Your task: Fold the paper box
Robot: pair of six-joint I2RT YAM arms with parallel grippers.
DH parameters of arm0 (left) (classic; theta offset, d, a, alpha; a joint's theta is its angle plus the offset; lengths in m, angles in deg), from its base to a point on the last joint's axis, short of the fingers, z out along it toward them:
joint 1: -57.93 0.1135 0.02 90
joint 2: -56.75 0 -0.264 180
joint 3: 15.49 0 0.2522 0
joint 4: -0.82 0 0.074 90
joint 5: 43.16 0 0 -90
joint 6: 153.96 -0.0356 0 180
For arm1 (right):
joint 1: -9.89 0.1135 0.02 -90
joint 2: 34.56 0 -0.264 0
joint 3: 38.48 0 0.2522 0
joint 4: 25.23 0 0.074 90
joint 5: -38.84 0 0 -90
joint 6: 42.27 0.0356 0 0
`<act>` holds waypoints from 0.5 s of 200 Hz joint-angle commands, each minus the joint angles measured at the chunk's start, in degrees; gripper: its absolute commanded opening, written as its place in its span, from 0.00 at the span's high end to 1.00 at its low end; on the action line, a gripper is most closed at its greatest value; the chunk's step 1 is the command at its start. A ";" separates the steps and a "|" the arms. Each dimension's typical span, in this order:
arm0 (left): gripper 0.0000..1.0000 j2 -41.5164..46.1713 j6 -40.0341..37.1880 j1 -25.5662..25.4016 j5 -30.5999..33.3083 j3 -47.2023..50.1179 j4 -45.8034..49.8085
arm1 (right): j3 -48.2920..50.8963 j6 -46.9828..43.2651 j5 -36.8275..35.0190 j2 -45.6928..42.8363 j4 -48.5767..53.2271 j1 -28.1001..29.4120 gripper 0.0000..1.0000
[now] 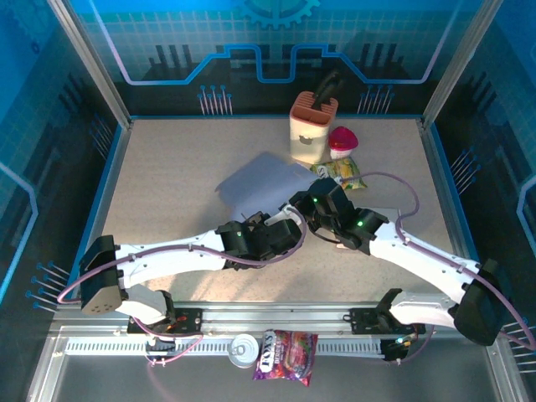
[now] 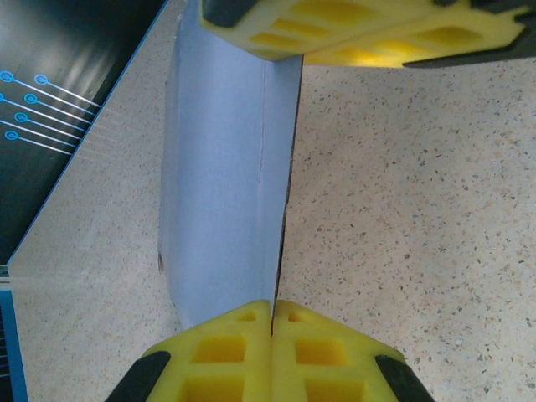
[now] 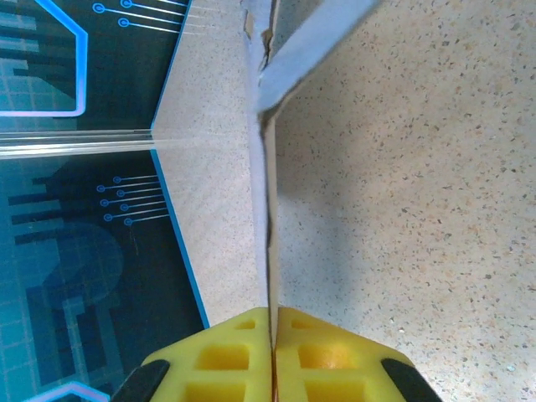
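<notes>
- A cream utensil holder [image 1: 308, 132] with an orange rim stands upright at the far middle of the desk [image 1: 167, 184]; a black handle [image 1: 328, 87] sticks up out of it.
- A pink-and-red rounded item [image 1: 342, 140] sits just right of the holder, touching or nearly touching it.
- A yellow-green snack packet [image 1: 343, 173] lies flat just in front of those two.
- A tin can [image 1: 243, 350] rests on the near metal rail [image 1: 335, 319], lid up.
- A purple candy bag [image 1: 286, 356] lies just right of the can.
</notes>
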 commanded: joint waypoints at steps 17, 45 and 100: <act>1.00 1.77 -0.06 0.13 -0.42 -1.83 -3.24 | 1.00 -0.10 1.06 0.74 -0.38 0.47 0.88; 1.00 1.83 0.01 0.30 -0.45 -1.70 -3.33 | 1.08 0.11 1.40 0.74 -1.07 0.58 0.95; 0.53 9.32 7.43 0.14 -0.42 -3.74 -0.70 | 1.18 0.27 -0.10 -3.15 -1.10 0.67 1.00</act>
